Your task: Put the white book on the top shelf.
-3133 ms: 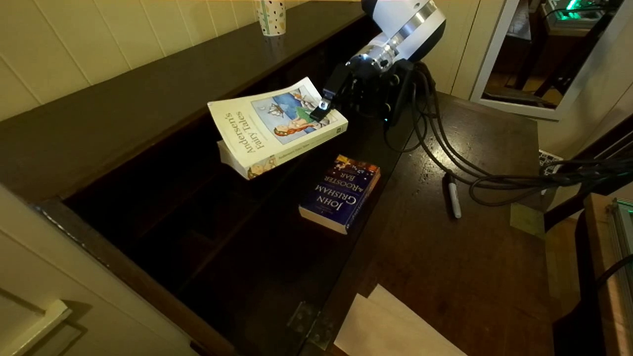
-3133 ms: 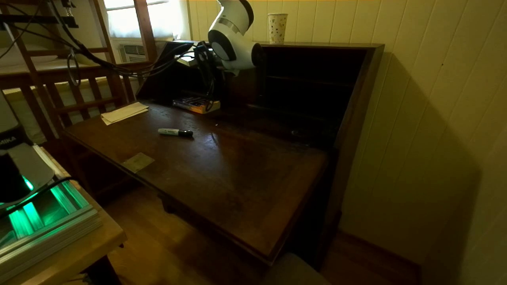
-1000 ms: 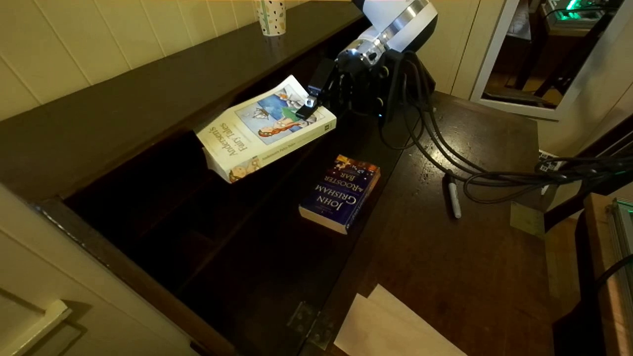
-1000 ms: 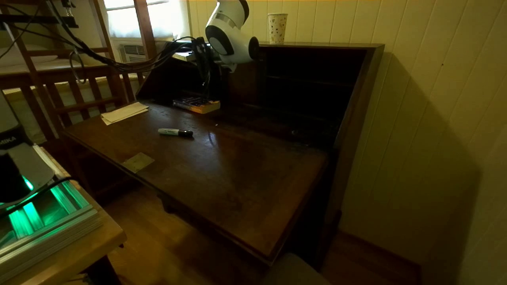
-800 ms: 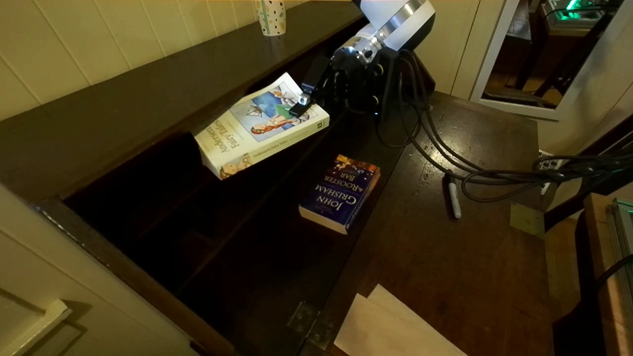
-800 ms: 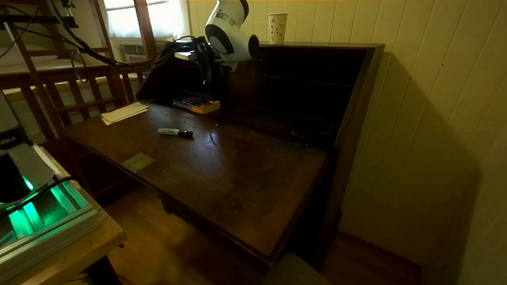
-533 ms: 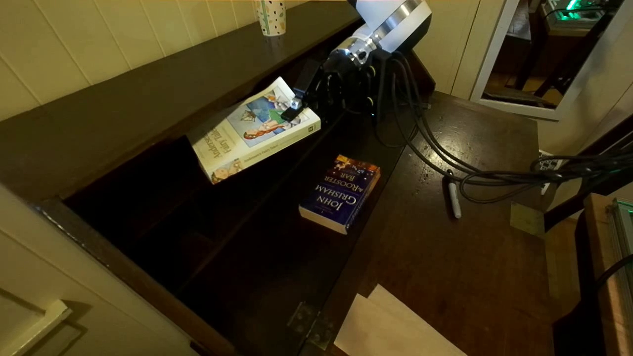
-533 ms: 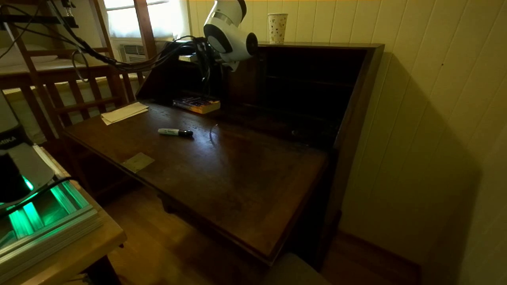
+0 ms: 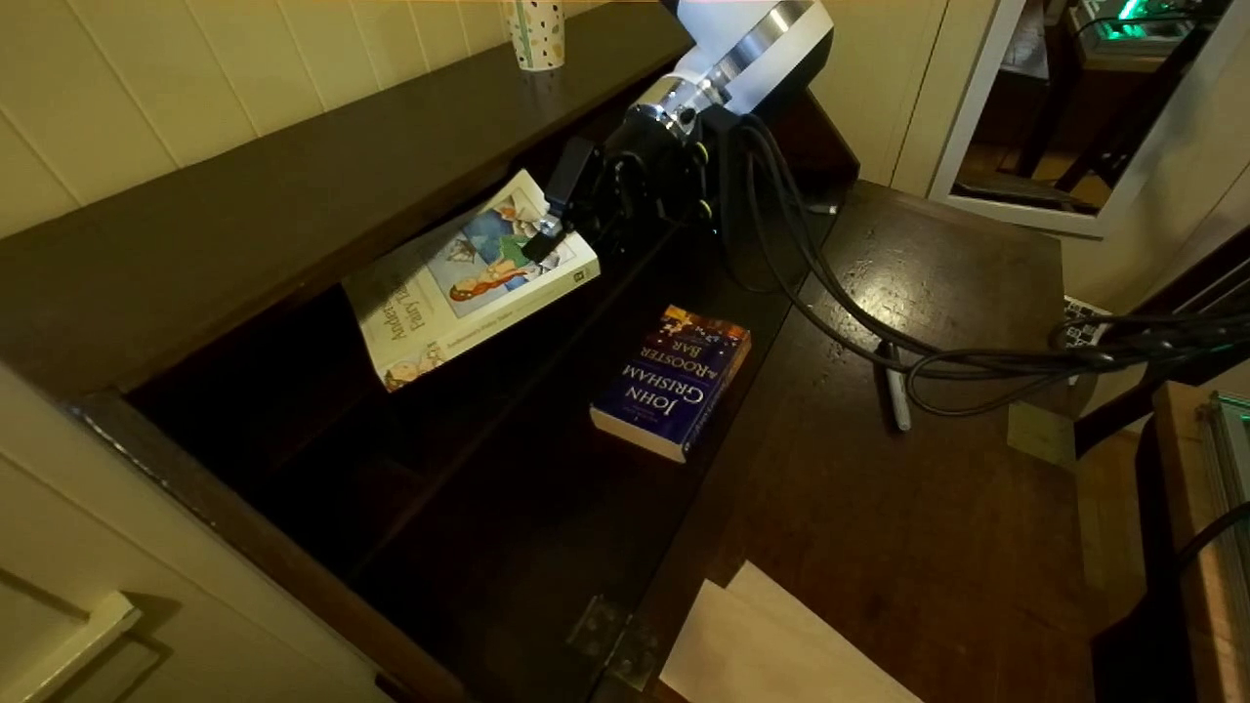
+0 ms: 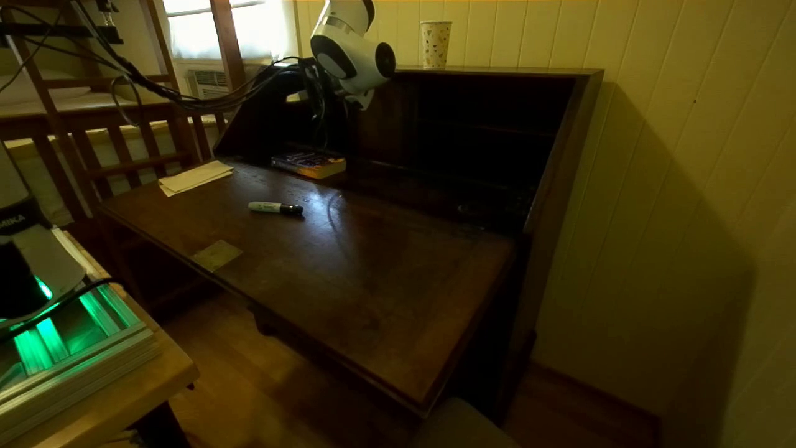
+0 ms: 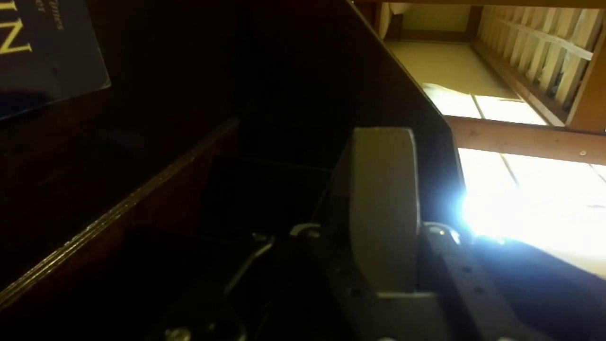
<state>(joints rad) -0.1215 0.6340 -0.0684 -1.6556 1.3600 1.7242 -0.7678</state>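
Note:
The white book (image 9: 459, 293) is held flat and slightly tilted, cover up, at the front of the dark bookcase. Its far edge meets the front edge of the top panel, and part of the cover there is shaded or hidden. My gripper (image 9: 543, 242) is shut on its near end; the lower finger is hidden under it. In the wrist view the book's pale edge (image 11: 386, 203) stands between the fingers of my gripper (image 11: 374, 232). The top shelf (image 10: 491, 127) is the very dark tier under the top panel; its part behind the book is hidden.
The dark blue book (image 9: 671, 383) lies on the desk below. A spotted cup (image 9: 536, 37) stands on the top panel (image 9: 293, 186). A marker (image 9: 896, 391), folded paper (image 9: 781, 644) and hanging cables (image 9: 840, 322) are on the desk side. The bookcase's side wall (image 10: 563, 149) stands at one end.
My gripper has carried the white book left and, most recently, down in an exterior view, in toward the bookcase. More of its far edge is now shaded or hidden by the top panel.

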